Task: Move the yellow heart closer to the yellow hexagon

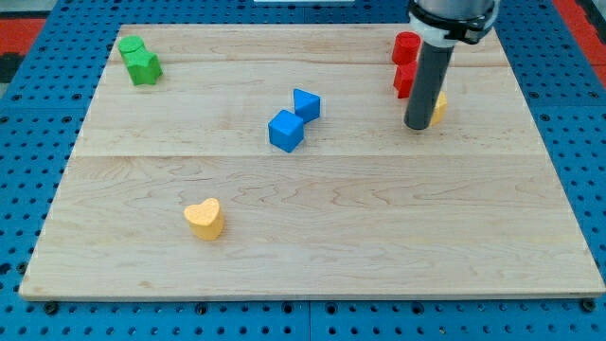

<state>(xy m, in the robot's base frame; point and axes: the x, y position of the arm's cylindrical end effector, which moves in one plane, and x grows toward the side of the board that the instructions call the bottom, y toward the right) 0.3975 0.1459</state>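
The yellow heart (pixel 204 219) lies toward the wooden board's (pixel 379 227) bottom left, well apart from the yellow hexagon (pixel 438 107) at upper right. My tip (pixel 418 126) touches that hexagon's left side, half hiding it; I have no pincer, only this rod. Two red blocks (pixel 406 62) stand just above.
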